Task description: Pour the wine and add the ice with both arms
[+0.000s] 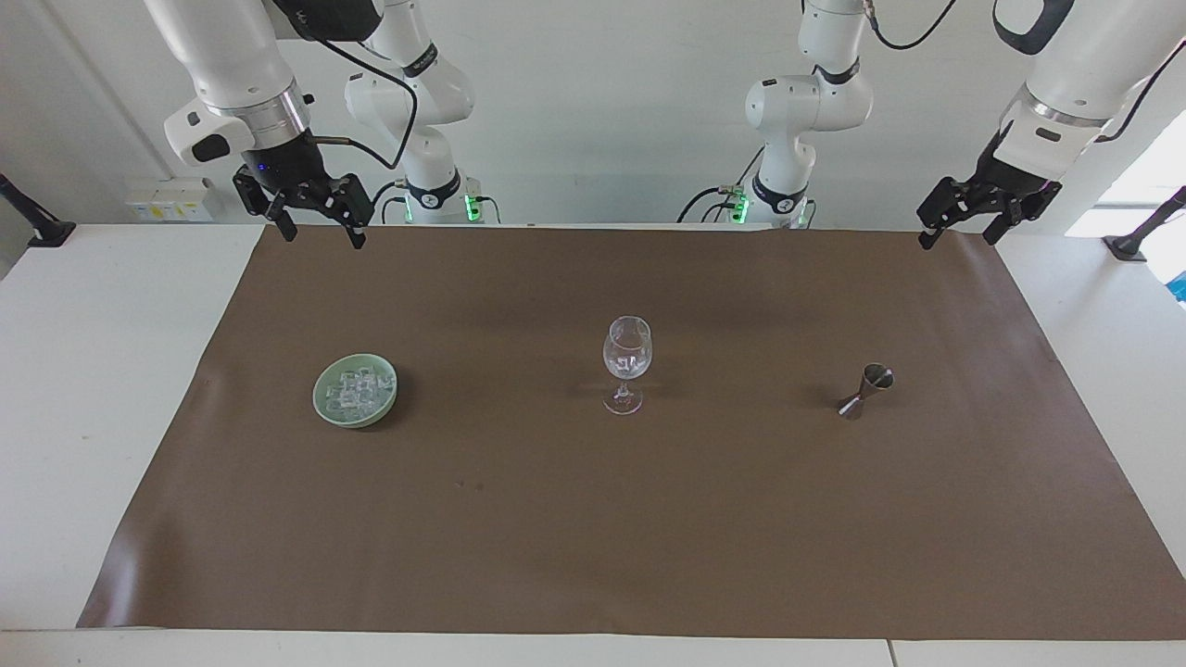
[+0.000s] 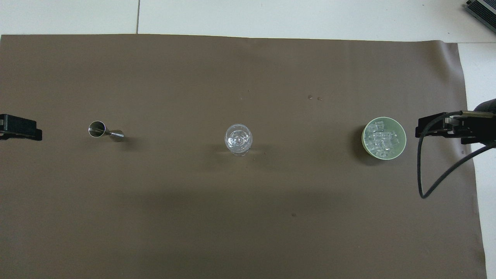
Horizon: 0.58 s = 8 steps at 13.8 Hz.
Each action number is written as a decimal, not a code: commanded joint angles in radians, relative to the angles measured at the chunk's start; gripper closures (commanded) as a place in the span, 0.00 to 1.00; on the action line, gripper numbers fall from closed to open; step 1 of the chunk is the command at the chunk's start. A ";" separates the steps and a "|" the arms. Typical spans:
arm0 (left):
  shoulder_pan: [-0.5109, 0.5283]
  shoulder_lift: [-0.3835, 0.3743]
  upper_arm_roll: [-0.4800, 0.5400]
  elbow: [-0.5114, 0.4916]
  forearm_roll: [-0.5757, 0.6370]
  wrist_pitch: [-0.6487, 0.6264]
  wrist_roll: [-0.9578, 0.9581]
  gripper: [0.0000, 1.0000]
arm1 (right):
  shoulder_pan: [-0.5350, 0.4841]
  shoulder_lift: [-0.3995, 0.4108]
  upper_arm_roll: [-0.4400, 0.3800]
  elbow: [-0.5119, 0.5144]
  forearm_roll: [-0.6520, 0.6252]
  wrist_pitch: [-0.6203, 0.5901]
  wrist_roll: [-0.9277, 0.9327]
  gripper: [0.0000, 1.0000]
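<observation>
Two grippers, left gripper [image 1: 957, 225] and right gripper [image 1: 318, 220], hang open, empty; ice [image 1: 356, 392] fills dish [image 1: 326, 405] beside wine glass [image 1: 626, 362]; careless reach may topple glass.

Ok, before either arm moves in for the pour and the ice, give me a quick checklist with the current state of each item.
1. Wine glass upright at mid-mat: ok.
2. Jigger standing toward the left arm's end: ok; contents: cannot tell.
3. Ice in the green dish toward the right arm's end: ok.
4. Left gripper open, empty, raised near the mat's left end: ok.
5. Right gripper open, empty, raised near the mat's right end: ok.
6. Ice already in the glass: cannot tell.
</observation>
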 commanded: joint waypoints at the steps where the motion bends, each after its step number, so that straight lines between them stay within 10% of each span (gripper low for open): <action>1: 0.006 -0.027 -0.003 -0.033 0.007 0.011 0.003 0.00 | -0.020 -0.023 0.004 -0.004 -0.005 -0.015 -0.030 0.00; 8: 0.006 -0.027 -0.003 -0.033 0.007 0.011 0.003 0.00 | -0.022 -0.029 -0.002 -0.017 -0.005 -0.012 -0.070 0.00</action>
